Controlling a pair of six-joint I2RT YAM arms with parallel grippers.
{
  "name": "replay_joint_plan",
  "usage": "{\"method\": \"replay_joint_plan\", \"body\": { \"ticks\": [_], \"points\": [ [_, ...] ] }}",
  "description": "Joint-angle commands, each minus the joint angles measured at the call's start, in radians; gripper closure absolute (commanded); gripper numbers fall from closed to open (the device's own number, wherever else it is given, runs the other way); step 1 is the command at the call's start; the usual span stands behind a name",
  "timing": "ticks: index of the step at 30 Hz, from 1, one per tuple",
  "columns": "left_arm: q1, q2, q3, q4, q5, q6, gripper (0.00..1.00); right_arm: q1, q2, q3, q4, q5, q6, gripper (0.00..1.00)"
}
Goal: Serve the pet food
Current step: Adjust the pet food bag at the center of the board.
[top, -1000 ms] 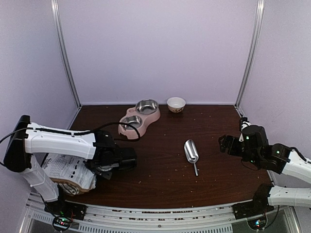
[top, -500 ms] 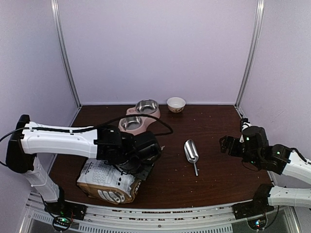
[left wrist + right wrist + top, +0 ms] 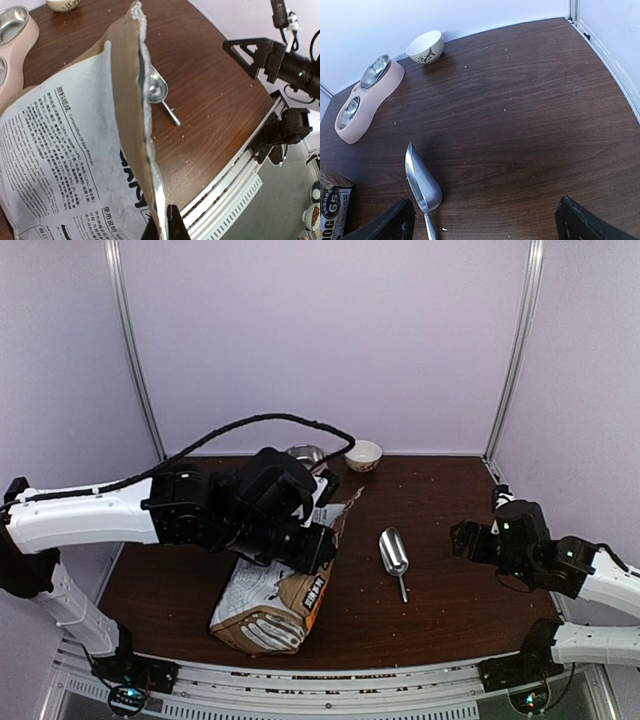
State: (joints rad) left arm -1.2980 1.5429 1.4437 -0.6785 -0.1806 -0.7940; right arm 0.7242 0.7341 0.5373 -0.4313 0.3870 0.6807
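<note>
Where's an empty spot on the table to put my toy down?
Bare wood lies between the small bowl and the scoop, and right of the scoop toward the right end effector. The left side is crowded: the food bag and pink feeder.

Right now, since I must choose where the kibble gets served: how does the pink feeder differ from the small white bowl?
The pink feeder is long and holds two steel bowls; the white bowl is one round dish. The pink feeder is plain; the white bowl bears a dark motif on its side. The pink feeder lies left of the white bowl. Both sit upright toward the back wall.
</note>
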Motion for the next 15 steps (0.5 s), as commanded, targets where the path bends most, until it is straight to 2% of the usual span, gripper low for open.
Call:
{"method": "replay_joint_plan", "body": {
  "ticks": [1,10,15],
  "points": [
    [0.003,-0.098,0.114,0.296,-0.093,0.039,1.0,0.006,0.01,0.01,-0.006,0.011,0.019,0.0],
    [0.025,-0.151,0.142,0.322,-0.133,0.037,1.0,0.006,0.005,0.019,-0.021,0.01,0.014,0.0],
    [0.037,-0.179,0.084,0.347,-0.141,-0.003,1.0,0.006,0.011,0.019,-0.023,0.01,0.016,0.0]
  ]
}}
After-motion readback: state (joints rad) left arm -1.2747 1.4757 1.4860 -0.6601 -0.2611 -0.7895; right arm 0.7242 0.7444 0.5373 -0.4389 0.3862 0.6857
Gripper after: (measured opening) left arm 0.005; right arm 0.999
